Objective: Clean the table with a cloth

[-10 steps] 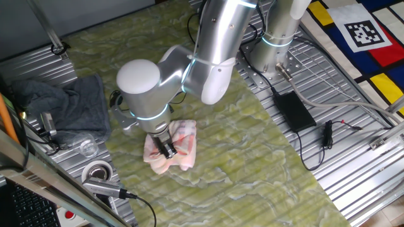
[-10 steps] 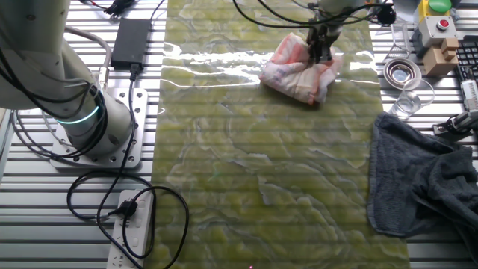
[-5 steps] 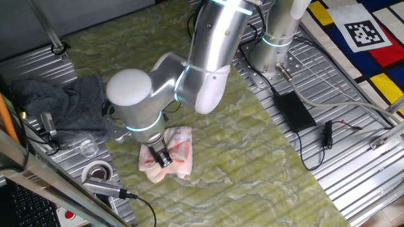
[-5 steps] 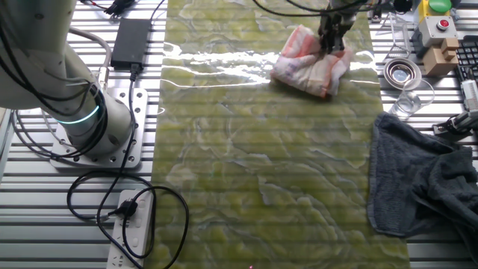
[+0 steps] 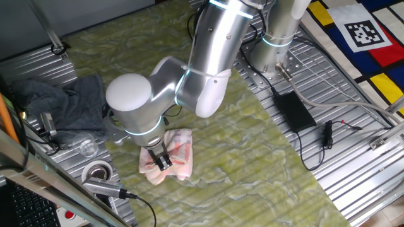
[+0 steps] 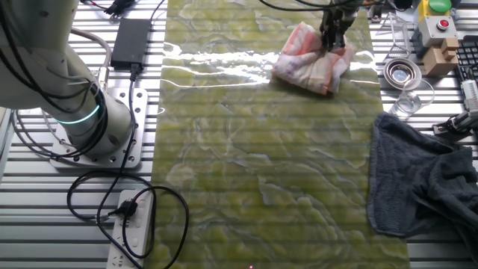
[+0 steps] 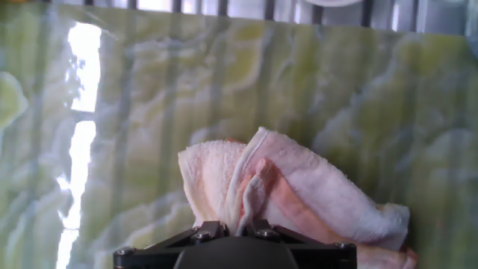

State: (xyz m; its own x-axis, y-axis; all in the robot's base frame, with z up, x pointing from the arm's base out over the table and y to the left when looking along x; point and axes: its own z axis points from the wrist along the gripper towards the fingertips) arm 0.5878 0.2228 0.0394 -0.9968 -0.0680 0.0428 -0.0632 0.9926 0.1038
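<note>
The pale pink and white cloth (image 5: 173,157) with orange-red stripes lies bunched on the yellow-green marbled table (image 5: 208,170), near its edge. My gripper (image 5: 163,160) points straight down and is shut on a fold of the cloth, holding it just above the table. In the other fixed view the gripper (image 6: 334,43) pinches the cloth (image 6: 310,63) near the table's (image 6: 261,164) far right corner. In the hand view the cloth (image 7: 287,190) rises in a ridge between the jaws of the gripper (image 7: 231,226).
A dark grey cloth (image 5: 69,104) lies on the ribbed metal beside the table. A clear glass (image 5: 88,148) and a round metal part (image 5: 98,171) stand close to the cloth. A black power brick (image 5: 293,110) and cables lie by the arm's base (image 5: 274,57).
My gripper has dragged the cloth across the table toward the edge near the glass and metal part, most of it in the first half second.
</note>
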